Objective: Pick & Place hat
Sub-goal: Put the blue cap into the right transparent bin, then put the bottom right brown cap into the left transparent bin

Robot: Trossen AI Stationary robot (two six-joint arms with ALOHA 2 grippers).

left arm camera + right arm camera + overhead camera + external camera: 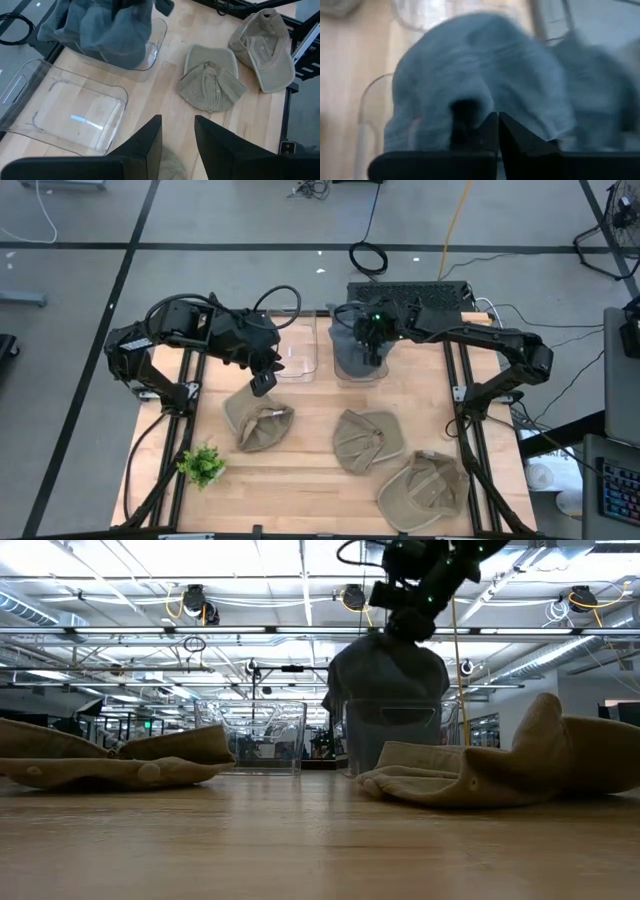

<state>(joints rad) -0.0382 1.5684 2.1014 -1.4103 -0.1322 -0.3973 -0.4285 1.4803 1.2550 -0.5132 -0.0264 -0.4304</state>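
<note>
- While the right gripper [374, 348] hangs over the right bin [340, 370] at the table's far edge, its fingers [492, 131] are pressed together with nothing between them.
- Grey hat [355, 352] sits piled in that bin, bulging above the rim; in the low view it shows as a dark mound [388, 680] with the gripper [410, 625] just over its top, touching or nearly so.
- Whether the closed tips pinch any cloth I cannot tell; the right wrist view shows them meeting just before the grey fabric [485, 75].
- Left bin [297, 358] stands just beside the right one and holds nothing visible.
- Left gripper [263, 383] hovers near the left bin, above the table [300, 470], fingers [145, 142] apart and holding nothing.
- Three tan hats lie on the wood: one [257, 423] near the left gripper, one [368, 442] in the middle, one [423, 490] toward the near right corner.
- Small green plant [202, 465] stands near the table's left edge.
</note>
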